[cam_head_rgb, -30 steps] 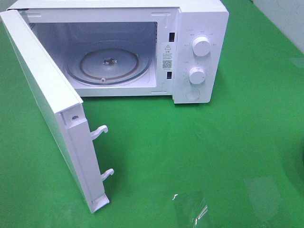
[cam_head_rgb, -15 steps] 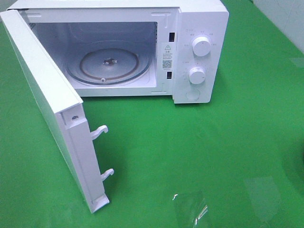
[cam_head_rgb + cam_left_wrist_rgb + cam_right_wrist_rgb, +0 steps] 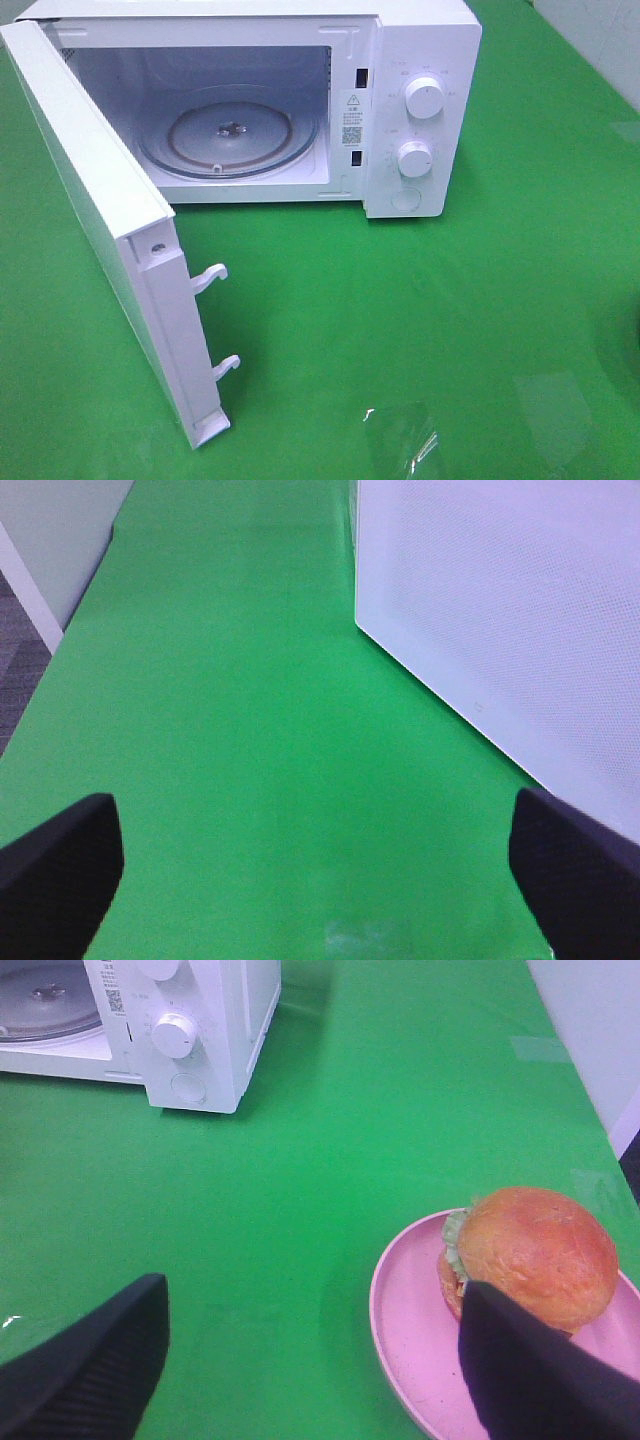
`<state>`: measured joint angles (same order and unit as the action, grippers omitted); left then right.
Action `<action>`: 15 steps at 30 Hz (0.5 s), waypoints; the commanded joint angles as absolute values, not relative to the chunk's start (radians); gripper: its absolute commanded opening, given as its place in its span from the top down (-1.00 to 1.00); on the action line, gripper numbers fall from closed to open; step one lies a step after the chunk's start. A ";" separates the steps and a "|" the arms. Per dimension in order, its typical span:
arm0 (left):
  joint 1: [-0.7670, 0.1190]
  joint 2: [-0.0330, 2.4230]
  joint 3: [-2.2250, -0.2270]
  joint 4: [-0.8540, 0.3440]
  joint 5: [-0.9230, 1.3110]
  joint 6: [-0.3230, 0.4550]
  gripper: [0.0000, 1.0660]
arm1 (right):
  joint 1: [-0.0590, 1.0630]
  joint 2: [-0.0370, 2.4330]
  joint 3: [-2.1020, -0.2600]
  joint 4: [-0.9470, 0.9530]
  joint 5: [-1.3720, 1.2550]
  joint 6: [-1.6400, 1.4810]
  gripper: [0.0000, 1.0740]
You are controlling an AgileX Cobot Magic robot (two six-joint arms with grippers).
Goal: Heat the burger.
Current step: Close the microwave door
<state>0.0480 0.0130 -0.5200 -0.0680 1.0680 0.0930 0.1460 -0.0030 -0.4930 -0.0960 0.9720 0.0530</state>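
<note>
Right wrist view shows the right gripper (image 3: pixel 310 1360) with jaws spread, nothing between them, above the green surface (image 3: pixel 330 1160); the burger (image 3: pixel 530 1255) sits on the pink plate (image 3: pixel 410 1310) just beside one finger. Left gripper (image 3: pixel 315 860) likewise has jaws spread over bare surface, with the door (image 3: pixel 500 610) close by. Farther off, the microwave (image 3: pixel 420 60) stands door wide open, turntable (image 3: pixel 230 130) bare, nothing changed from a second ago.

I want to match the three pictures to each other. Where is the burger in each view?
Exterior high: not in it.
Left wrist: not in it; only the green table and the microwave door.
Right wrist: the burger lies on the pink plate, near one finger of the right gripper.
Shared landmark: the microwave.
</note>
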 commanded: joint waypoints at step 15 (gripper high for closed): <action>0.052 0.187 -0.586 -0.094 0.935 0.093 -0.30 | 0.139 -0.031 -0.491 -0.092 0.962 0.047 -0.41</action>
